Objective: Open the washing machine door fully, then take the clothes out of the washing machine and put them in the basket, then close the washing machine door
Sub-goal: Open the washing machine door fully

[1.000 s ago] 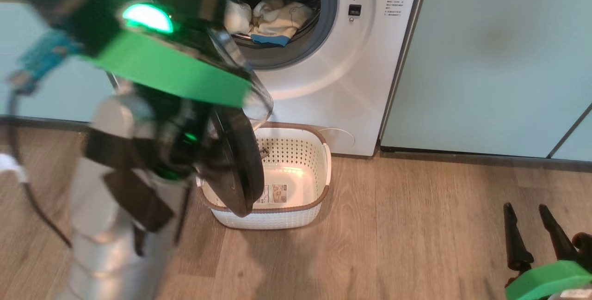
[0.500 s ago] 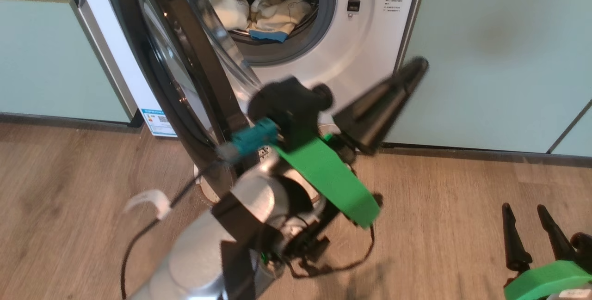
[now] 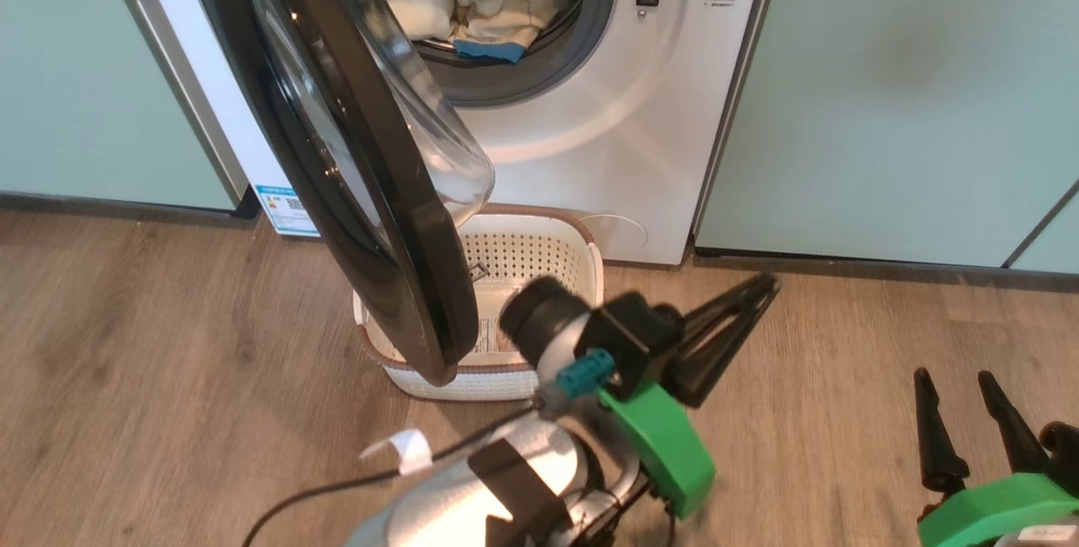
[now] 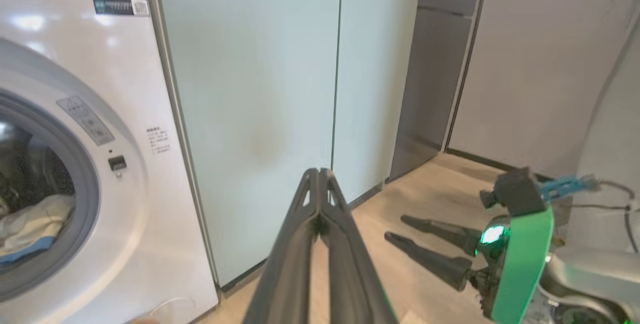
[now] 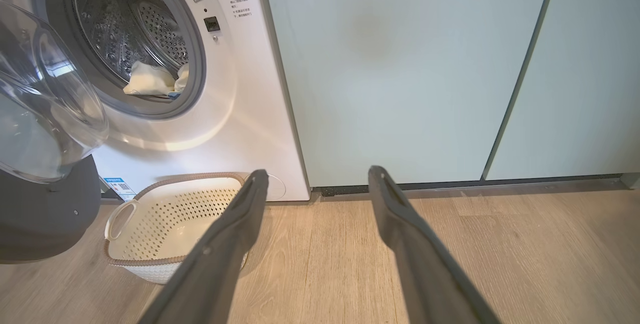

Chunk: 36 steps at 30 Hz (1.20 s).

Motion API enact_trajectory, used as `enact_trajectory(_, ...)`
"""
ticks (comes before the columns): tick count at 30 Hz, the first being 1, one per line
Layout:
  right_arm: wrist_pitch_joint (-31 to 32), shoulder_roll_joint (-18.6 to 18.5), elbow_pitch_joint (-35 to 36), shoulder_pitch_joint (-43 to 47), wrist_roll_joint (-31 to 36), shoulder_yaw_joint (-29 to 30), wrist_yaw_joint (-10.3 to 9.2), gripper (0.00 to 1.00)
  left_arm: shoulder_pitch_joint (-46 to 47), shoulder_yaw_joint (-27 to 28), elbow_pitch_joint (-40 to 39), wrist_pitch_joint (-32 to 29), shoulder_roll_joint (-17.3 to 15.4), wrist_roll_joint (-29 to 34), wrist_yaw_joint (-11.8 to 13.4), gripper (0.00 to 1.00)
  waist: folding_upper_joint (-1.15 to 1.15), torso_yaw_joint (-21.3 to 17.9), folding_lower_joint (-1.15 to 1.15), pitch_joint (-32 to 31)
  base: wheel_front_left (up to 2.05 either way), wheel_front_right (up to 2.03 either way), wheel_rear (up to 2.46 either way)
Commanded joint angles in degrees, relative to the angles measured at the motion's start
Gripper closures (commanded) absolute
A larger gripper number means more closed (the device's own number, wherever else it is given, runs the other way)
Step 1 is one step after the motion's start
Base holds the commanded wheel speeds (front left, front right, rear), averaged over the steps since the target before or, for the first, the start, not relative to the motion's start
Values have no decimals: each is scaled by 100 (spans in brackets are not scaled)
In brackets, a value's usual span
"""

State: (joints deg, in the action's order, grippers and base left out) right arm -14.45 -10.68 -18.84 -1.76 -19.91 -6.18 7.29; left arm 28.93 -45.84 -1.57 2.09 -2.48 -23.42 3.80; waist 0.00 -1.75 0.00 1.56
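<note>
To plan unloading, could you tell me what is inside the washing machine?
Cream clothes with blue trim lie at the washing machine's mouth. The door hides the drum's left part; beneath the pile is unseen.

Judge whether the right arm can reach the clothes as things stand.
Probably yes: the washing machine door is swung aside, the clothes lie exposed, and the right gripper is open.

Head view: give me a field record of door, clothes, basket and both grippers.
washing machine door: large, round, glossy black, swung open
clothes: pale cream cloth, blue trim, inside white front-loading washing machine
basket: cream perforated plastic, brown rim, on wooden floor, partly behind door
left gripper: shut, holding nothing
right gripper: open, holding nothing
</note>
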Motion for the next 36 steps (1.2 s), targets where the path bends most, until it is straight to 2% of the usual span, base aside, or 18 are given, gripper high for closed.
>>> enact_trajectory(1, -55, -168, 173, -316, -33, -121, 20, 0, 122, 136, -64, 63, -41, 60, 49, 100, 0, -2, 0, 15, 0, 0, 0)
enact_trajectory(7, -55, -175, 174, -347, -30, -122, 20, 0, 20, -174, 664, 442, -48, 392, 138, 100, 0, -14, 0, 67, 0, 0, 0)
enact_trajectory(18, -55, -197, 186, -368, -24, -135, 20, 0, -134, -236, 1887, 1116, -42, 183, 316, 100, 0, -34, 0, 108, 0, 0, 0)
enact_trajectory(29, -55, -202, 188, -373, -38, -138, 20, 0, 8, 374, 2300, 1287, -41, -249, 770, 100, 0, 6, 0, 203, 0, 0, 0)
enact_trajectory(36, -55, -204, 208, -405, -12, -127, 20, 0, -120, 799, 2288, 1289, -41, -220, 827, 100, 0, 102, 0, 276, 0, 0, 0)
